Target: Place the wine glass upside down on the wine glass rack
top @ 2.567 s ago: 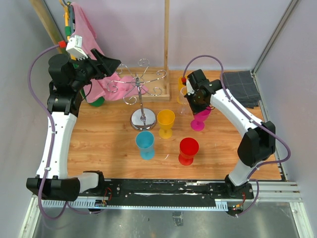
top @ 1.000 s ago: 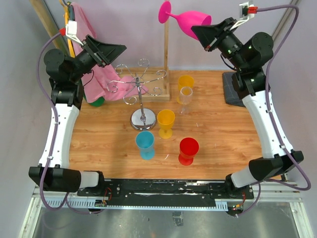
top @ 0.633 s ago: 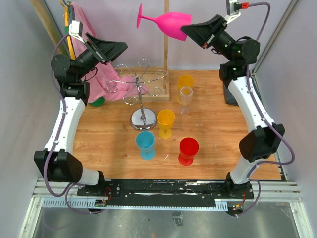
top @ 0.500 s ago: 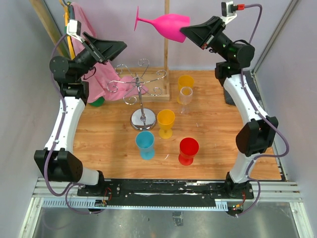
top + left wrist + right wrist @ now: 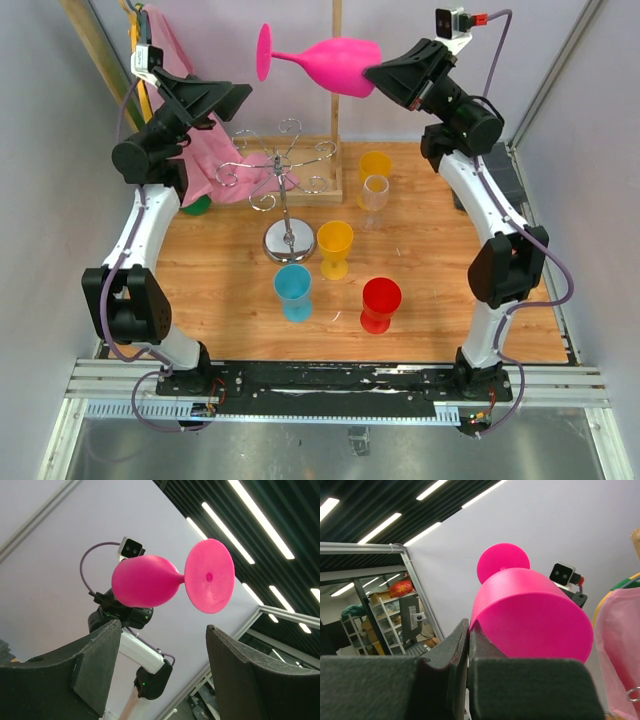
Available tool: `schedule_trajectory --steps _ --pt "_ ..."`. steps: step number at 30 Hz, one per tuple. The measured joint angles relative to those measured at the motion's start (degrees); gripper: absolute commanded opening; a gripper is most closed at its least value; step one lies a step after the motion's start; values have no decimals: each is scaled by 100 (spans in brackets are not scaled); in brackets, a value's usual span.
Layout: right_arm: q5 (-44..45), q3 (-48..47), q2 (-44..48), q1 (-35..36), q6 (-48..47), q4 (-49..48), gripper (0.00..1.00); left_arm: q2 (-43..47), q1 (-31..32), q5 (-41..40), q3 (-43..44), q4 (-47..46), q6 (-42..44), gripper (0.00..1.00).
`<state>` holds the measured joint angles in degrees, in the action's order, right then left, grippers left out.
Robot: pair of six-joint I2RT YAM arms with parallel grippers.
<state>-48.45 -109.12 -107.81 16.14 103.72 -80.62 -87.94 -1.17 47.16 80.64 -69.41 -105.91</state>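
My right gripper [image 5: 378,72] is shut on the rim of a pink wine glass [image 5: 325,64], held high and lying sideways, its round foot pointing left. The glass also fills the right wrist view [image 5: 532,620] and shows in the left wrist view [image 5: 165,577]. My left gripper [image 5: 240,97] is open and empty, raised at the left with its fingers pointing at the glass's foot, a short gap away. The silver wire wine glass rack [image 5: 283,170] stands on the table below, on a round shiny base [image 5: 288,241], with nothing on its curled arms.
On the wooden table stand a blue glass [image 5: 293,291], a red glass [image 5: 380,304], two yellow glasses [image 5: 335,248] [image 5: 374,167] and a clear glass [image 5: 375,200]. A wooden frame with upright post [image 5: 336,90] is behind the rack. A pink cloth [image 5: 175,70] hangs at back left.
My right arm lifted the pink glass off the table, swung it up and carried it left, above the rack. My left gripper rose and stayed open.
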Motion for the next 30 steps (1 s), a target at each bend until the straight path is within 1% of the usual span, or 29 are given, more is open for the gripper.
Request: schedule_trajectory --steps 3,7,11,14,18,23,28,30 --pt "-4 -24 -57 142 92 -96 1 -107 0 -101 -74 -376 -391 73" --pt "-13 -278 -278 278 181 -177 1 -138 0 -221 -166 -859 -815 68" --pt "-9 -398 -481 417 256 -190 1 -138 0 -382 -197 -1300 -1128 67" --pt "-17 -400 -568 520 264 -184 1 -138 0 -516 -234 -1611 -1261 63" --pt "-22 -597 -741 638 267 -184 1 -138 9 -636 -267 -1731 -1290 56" --pt "-22 -673 -901 785 284 -177 1 -136 52 -772 -334 -1751 -1290 54" --pt "-22 -673 -942 866 306 -186 1 -136 90 -844 -363 -1759 -1290 46" --pt "-22 -667 -942 883 319 -192 1 -136 94 -861 -365 -1759 -1290 40"
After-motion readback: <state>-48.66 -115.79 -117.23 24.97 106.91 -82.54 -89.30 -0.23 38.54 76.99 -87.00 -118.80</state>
